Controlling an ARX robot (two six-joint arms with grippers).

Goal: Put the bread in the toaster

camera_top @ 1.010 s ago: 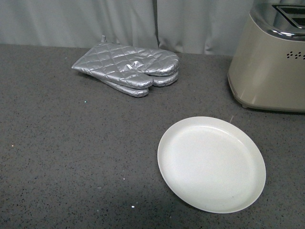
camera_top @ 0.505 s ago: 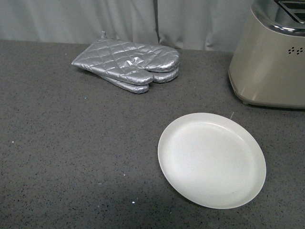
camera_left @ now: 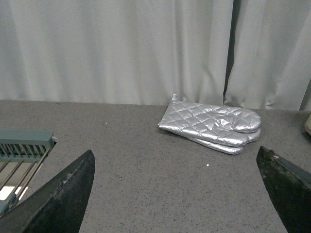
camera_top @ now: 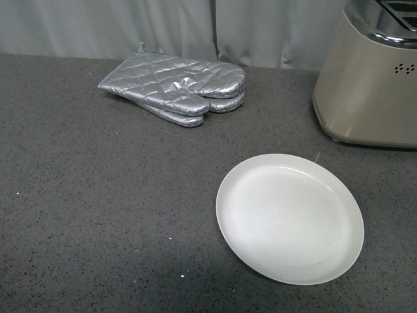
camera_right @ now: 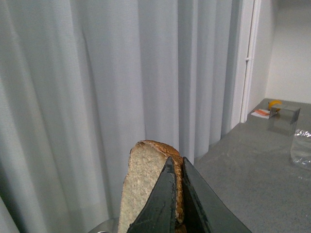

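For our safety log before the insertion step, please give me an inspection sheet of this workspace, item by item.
Surface: dark speckled counter, a few small white specks.
Job's things: bread upright in the right tool; toaster at far right, top partly outside the front view.
Clutter: white plate with nothing on it; silver oven mitts stacked near the back; a wire rack at the edge of the left wrist view.
Grippers: left tool open, holding nothing; right tool shut on the bread.
Cables: nothing seen.
Surroundings: pale curtain behind the counter.
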